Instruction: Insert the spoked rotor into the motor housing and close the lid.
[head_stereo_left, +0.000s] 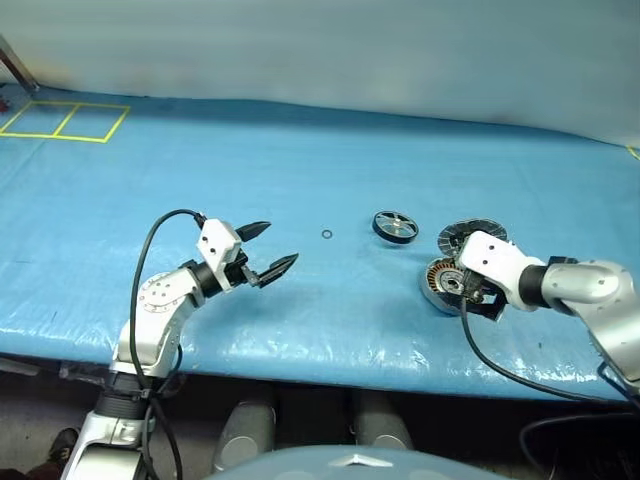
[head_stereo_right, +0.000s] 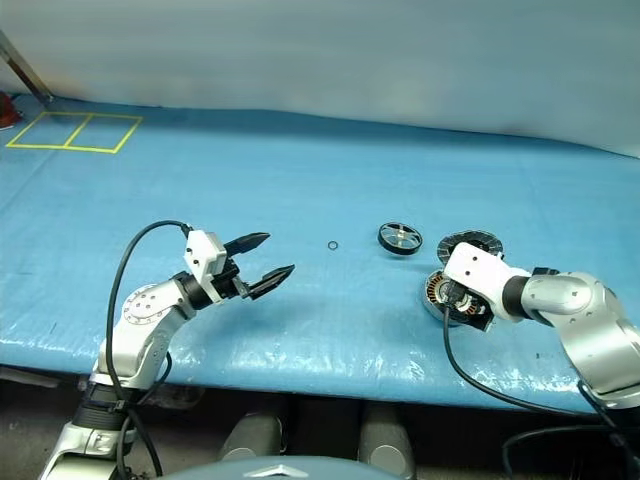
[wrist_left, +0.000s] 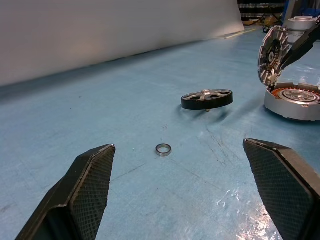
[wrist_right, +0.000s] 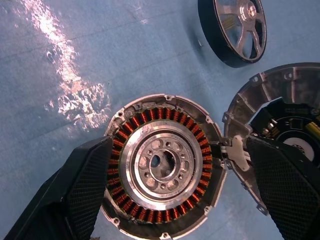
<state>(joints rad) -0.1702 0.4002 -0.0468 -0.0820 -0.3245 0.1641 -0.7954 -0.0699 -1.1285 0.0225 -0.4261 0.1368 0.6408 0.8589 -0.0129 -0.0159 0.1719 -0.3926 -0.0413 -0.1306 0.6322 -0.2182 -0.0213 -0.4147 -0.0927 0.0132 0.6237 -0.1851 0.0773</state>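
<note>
Housing (wrist_right: 162, 165): lower right of the head view, laid open with windings up, seemingly so the rotor can be dropped in.
Lid (wrist_right: 280, 135): propped beside the housing, apparently hinged to its rim.
Rotor (head_stereo_left: 395, 226): flat on the blue sheet, apart from the housing, upper left of it.
Right gripper (wrist_right: 175, 200): spread wide over the housing, nothing gripped.
Left gripper (head_stereo_left: 268, 250): wide open, empty, aimed towards the o-ring (wrist_left: 163, 149).

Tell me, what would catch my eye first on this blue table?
Probably the motor housing, an open silver can ringed with copper windings, under the right gripper, whose fingers are spread wide. Its lid stands open beside it. The spoked rotor lies a little farther back on the blue sheet.
</note>
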